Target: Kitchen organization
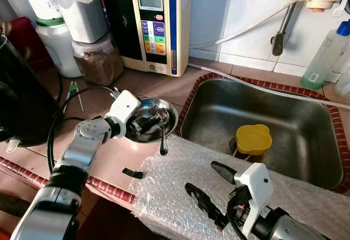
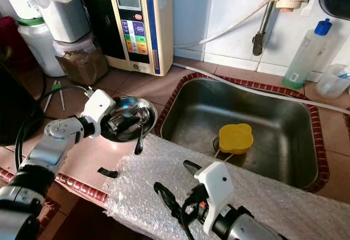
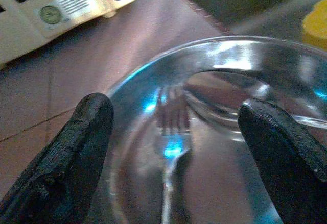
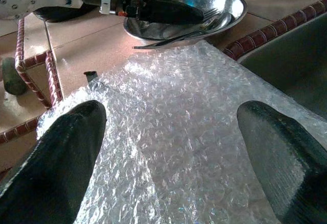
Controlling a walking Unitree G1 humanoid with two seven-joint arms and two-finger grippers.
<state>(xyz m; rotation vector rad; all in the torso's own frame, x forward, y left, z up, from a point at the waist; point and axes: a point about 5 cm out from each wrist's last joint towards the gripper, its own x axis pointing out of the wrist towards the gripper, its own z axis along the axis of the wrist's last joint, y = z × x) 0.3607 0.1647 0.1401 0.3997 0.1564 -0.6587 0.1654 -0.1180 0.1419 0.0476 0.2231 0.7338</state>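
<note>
My left end effector [image 1: 143,124] hovers open over the steel bowl [image 1: 170,114] holding a fork [image 3: 171,147]. My right end effector [image 1: 210,184] sits open above bubble wrap [image 1: 180,180].

uneven light, strong shadows | glare on steel bowl [image 1: 156,121] | left wrist view soft, perhaps defocused

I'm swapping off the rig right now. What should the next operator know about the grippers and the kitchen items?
Left gripper: open, reaching into the steel bowl on the counter left of the sink.
Right gripper: open, above the bubble wrap at the counter's front edge.
Bowl holds a fork and a spoon.
Yellow lid sits in the sink.
Nothing gripped; cutlery not yet picked up.
</note>
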